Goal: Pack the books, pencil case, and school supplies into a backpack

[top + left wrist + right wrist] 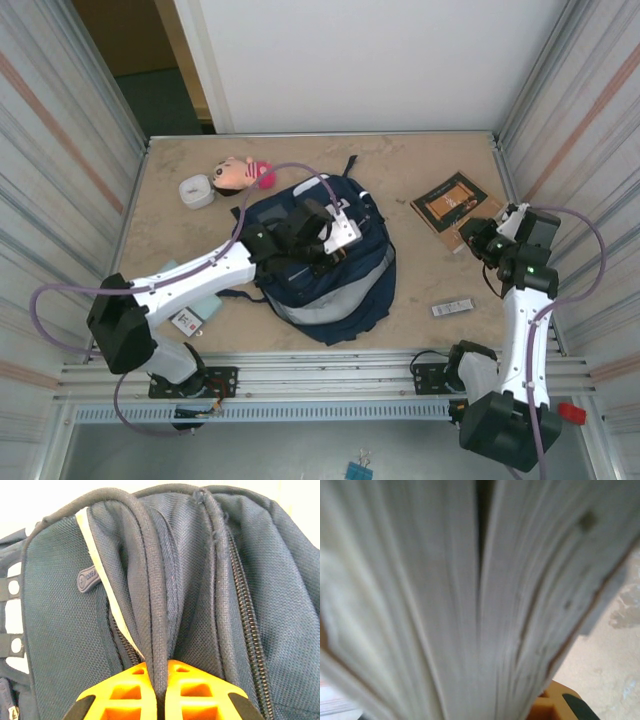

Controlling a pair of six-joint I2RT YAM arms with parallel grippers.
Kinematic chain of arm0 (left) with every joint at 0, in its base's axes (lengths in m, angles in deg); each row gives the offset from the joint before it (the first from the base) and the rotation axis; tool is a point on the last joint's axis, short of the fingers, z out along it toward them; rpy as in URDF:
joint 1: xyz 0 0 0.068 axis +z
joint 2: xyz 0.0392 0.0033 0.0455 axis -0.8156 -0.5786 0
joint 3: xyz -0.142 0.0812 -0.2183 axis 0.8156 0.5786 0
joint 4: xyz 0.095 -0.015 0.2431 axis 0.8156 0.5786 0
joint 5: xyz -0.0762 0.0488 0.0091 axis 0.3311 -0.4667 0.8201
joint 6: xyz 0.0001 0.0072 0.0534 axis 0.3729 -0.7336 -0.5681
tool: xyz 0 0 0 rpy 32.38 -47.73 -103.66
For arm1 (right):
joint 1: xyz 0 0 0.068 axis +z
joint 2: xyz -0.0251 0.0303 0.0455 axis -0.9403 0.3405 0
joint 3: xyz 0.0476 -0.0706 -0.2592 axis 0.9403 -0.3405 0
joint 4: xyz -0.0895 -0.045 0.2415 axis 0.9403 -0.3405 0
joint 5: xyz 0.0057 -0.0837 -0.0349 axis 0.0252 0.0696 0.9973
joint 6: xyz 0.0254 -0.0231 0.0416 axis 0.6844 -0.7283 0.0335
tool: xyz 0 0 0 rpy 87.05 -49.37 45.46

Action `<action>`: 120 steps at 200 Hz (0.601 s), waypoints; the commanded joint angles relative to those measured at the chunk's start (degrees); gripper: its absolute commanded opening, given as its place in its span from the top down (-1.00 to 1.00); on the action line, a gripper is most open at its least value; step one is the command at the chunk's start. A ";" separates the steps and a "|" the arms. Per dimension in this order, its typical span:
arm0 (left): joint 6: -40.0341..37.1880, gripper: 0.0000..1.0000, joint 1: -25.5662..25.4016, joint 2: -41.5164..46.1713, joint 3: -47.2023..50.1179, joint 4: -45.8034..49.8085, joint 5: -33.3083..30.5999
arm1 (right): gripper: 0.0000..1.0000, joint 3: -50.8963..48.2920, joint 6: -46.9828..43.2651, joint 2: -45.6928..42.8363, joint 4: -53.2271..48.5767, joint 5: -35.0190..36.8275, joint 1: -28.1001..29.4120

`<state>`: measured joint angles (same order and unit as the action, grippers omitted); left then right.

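Backpack (60,630) fabric is what the left gripper (161,680) has. Its 2 orange jaws are pressed together on a corded seam beside the zip, with navy cloth bunched on both sides. From above, the bag lies flat in the middle of the table (420,160), and no opening is pulled wide.

The right gripper (480,240) sits at the near corner of the book (452,203), which lies to the right of the bag and a little apart from it. Its wrist camera has blurred page edges very close, with 1 orange finger (552,705) below them. The jaws are probably clamped on the book, though the blur leaves that unsure.

Nothing looks packed. The teal pad (207,300) and the black-and-white card (187,320) lie under the left arm at the bag's left. The white-and-black bar (452,307) lies on the table at its right. My read is that opening the bag is the step in hand and all the loading is left.
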<state>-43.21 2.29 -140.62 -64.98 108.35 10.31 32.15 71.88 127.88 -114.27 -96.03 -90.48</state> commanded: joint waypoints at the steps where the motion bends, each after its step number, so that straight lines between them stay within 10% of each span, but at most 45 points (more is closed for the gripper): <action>1: 7.48 1.00 2.57 1.20 -4.83 -5.73 2.43 | 1.00 3.11 -4.07 -3.23 -4.06 -5.35 -0.11; 120: 22.74 1.00 9.73 1.18 -8.96 -9.68 6.33 | 1.00 12.39 4.89 -7.34 -30.43 1.53 16.61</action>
<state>-23.78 11.58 -140.64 -69.61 103.83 16.28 41.43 75.62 120.31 -140.69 -94.33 -78.04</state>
